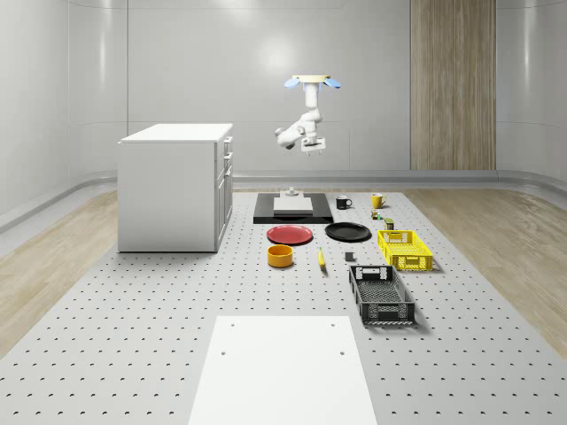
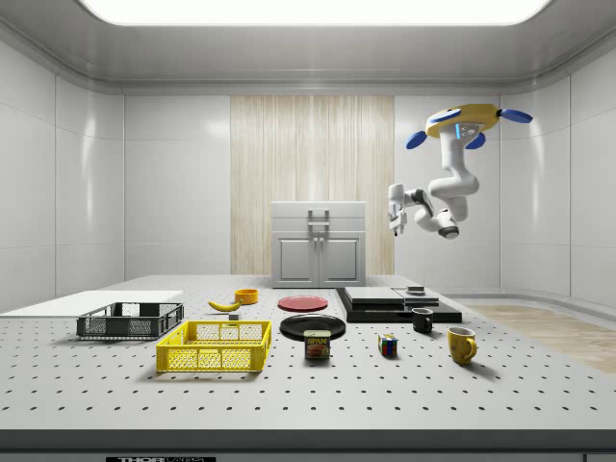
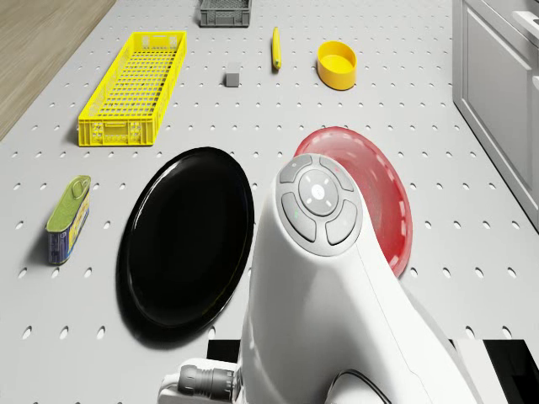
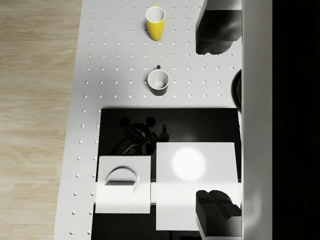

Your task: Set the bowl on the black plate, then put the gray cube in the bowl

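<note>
The fingers [image 4: 216, 210] stand apart, holding nothing, with the gripper [image 1: 310, 147] high in the air above the black slab [image 1: 293, 215] and its white blocks at the far end of the worktop [image 1: 133, 354]. The drone [image 1: 312, 82] hovers over that same end. The bowl [image 1: 281, 256], yellow, sits on the worktop near the red plate [image 1: 291, 235]. The black plate [image 1: 348, 232] lies bare just beside the red one. The cube [image 3: 232, 78] rests between a banana [image 3: 275, 48] and a yellow crate [image 1: 405, 250].
</note>
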